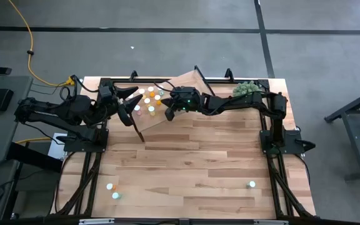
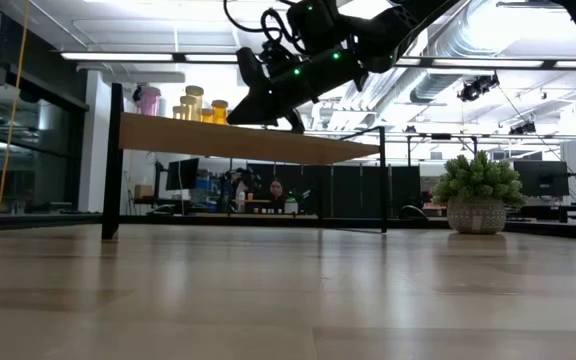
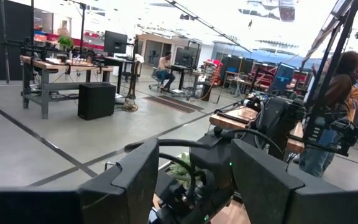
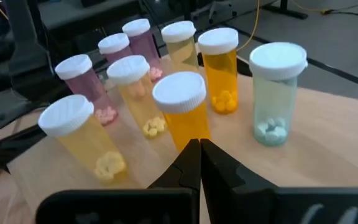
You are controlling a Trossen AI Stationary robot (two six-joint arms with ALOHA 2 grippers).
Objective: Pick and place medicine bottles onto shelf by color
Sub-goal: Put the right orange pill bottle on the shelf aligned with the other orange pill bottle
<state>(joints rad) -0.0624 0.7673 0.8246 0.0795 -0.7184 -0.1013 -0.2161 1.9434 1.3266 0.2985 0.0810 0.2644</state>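
**Right tool over shelf cluster; loose bottles far off at 6**

We see the right tool [image 1: 170, 109] pinched shut, holding nothing, above the shelf [image 1: 186, 84] w/ an upright orange bottle [image 4: 183, 109] just ahead of its tips. Left tool [image 1: 129, 106] part-open, empty, beside the shelf at 9 o'clock. Loose bottles [image 1: 112, 190] stand upright toward 6 on the table [image 1: 192, 156], well apart; left arm looks nearer to those two, right arm to the lone teal bottle [image 1: 252, 184].

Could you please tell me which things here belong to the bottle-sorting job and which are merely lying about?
Job: medicine bottles on the shelf; shelf; three bottles left on the table; right gripper, shut, over the shelf; left gripper, open.
Lying about: potted plant; yellow cable.
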